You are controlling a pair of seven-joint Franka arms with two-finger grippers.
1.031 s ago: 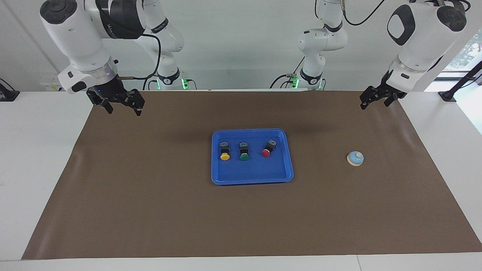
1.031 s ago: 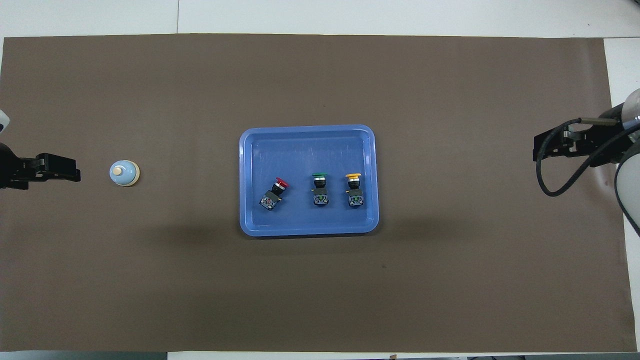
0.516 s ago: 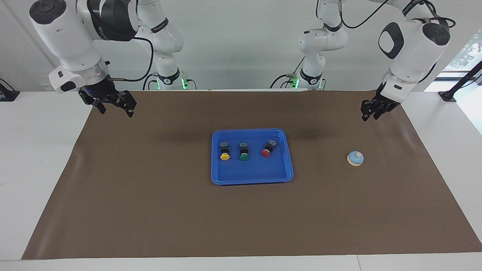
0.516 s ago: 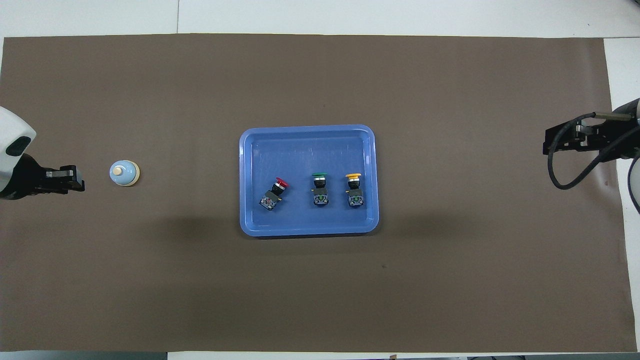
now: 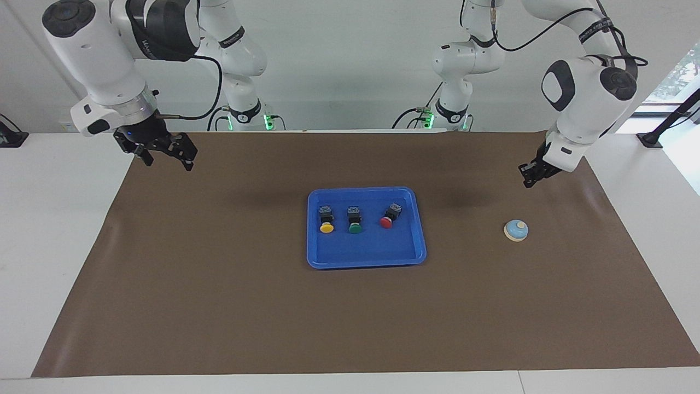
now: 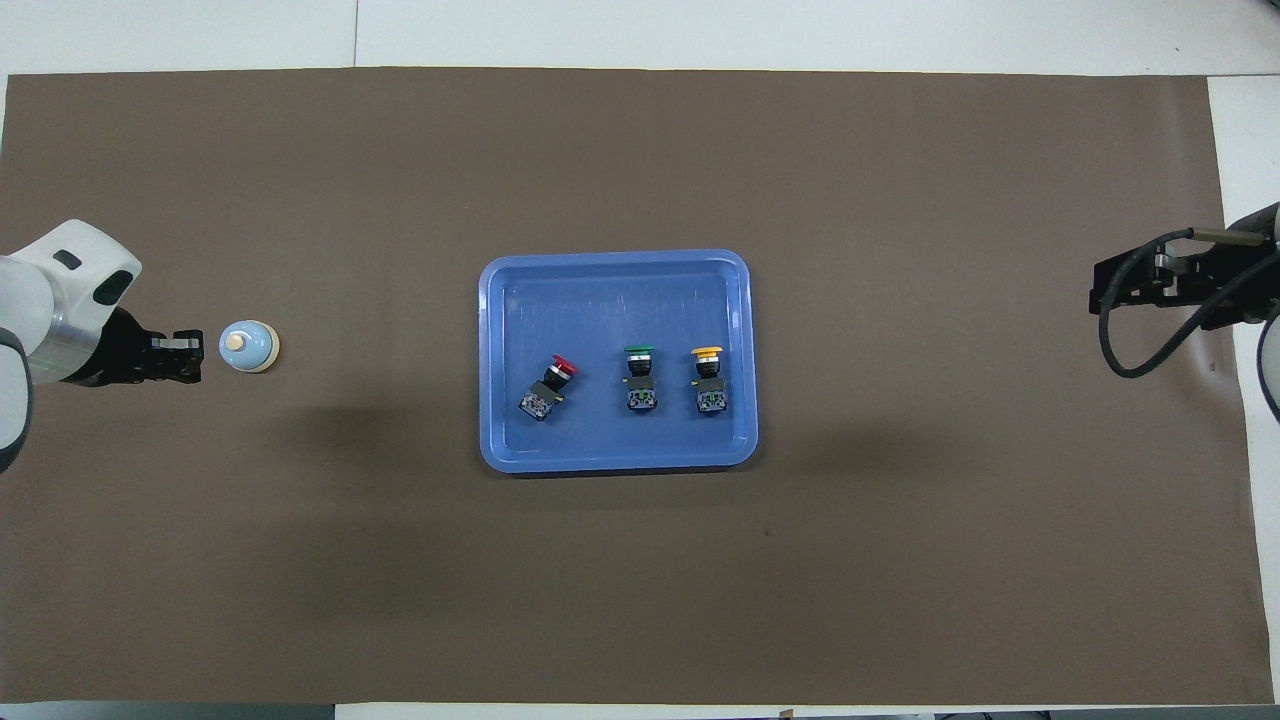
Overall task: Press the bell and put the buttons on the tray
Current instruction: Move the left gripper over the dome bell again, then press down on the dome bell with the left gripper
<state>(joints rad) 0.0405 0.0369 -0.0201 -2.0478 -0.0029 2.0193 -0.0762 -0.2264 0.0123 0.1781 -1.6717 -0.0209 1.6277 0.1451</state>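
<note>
The light-blue bell (image 5: pixel 515 230) (image 6: pixel 248 347) sits on the brown mat toward the left arm's end of the table. My left gripper (image 5: pixel 527 178) (image 6: pixel 192 356) hangs in the air beside the bell, shut with nothing in it, not touching the bell. The blue tray (image 5: pixel 404 256) (image 6: pixel 600 280) lies mid-table. In it lie three buttons in a row: yellow (image 5: pixel 326 221) (image 6: pixel 708 380), green (image 5: pixel 354 221) (image 6: pixel 639 378) and red (image 5: pixel 390 215) (image 6: pixel 549 386). My right gripper (image 5: pixel 167 158) (image 6: pixel 1100 296) waits open over the mat's edge at the right arm's end.
The brown mat (image 5: pixel 219 306) covers most of the white table (image 5: pixel 49 230). A black cable (image 6: pixel 1125 355) loops from the right wrist.
The left gripper has shut and come down and in toward the bell. The right arm drew back a little. Tray, buttons and bell have not moved.
</note>
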